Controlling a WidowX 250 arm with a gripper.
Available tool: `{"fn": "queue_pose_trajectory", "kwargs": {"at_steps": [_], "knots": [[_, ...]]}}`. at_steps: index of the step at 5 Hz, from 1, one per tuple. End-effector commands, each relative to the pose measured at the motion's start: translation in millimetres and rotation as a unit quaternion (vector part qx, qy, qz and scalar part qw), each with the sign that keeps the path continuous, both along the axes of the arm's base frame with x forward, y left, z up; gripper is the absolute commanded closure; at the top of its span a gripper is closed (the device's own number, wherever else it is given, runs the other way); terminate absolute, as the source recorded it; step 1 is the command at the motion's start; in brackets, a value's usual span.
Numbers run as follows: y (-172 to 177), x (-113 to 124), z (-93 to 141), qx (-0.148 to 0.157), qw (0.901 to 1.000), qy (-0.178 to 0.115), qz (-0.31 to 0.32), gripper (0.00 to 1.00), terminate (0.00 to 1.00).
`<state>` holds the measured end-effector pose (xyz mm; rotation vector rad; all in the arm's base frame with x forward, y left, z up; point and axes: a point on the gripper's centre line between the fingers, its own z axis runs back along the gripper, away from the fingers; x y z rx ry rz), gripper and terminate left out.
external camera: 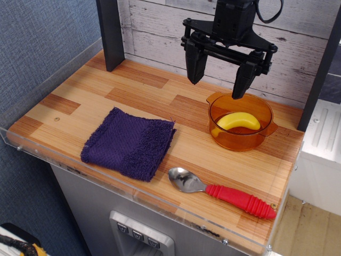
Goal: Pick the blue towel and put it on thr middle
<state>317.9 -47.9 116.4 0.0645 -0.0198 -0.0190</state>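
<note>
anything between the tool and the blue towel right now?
Nothing visible. The tool hangs open above the orange bowl's back-left rim; the blue towel lies flat to its left, with only bare tabletop between. The spoon lies clear, nearer the front.

Arm (234,16) cut off at top.

arm: reaching down from the top edge | gripper (218,81): pointing downward, fingers spread wide, holding nothing

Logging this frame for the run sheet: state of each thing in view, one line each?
pincer: open, empty, raised near the back wall by the bowl
blue towel: folded flat at the front left, untouched
orange bowl: upright, banana inside
yellow banana: lying in the bowl
red-handled spoon: flat on the table, bowl side up
</note>
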Motion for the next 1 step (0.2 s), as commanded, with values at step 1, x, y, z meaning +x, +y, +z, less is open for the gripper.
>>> {"fn": "queue_pose_trajectory", "kwargs": {"at_steps": [1], "knots": [[6.0,2.5,21.6,-0.005,0.9995,-0.033,0.001,0.0,1.0]]}}
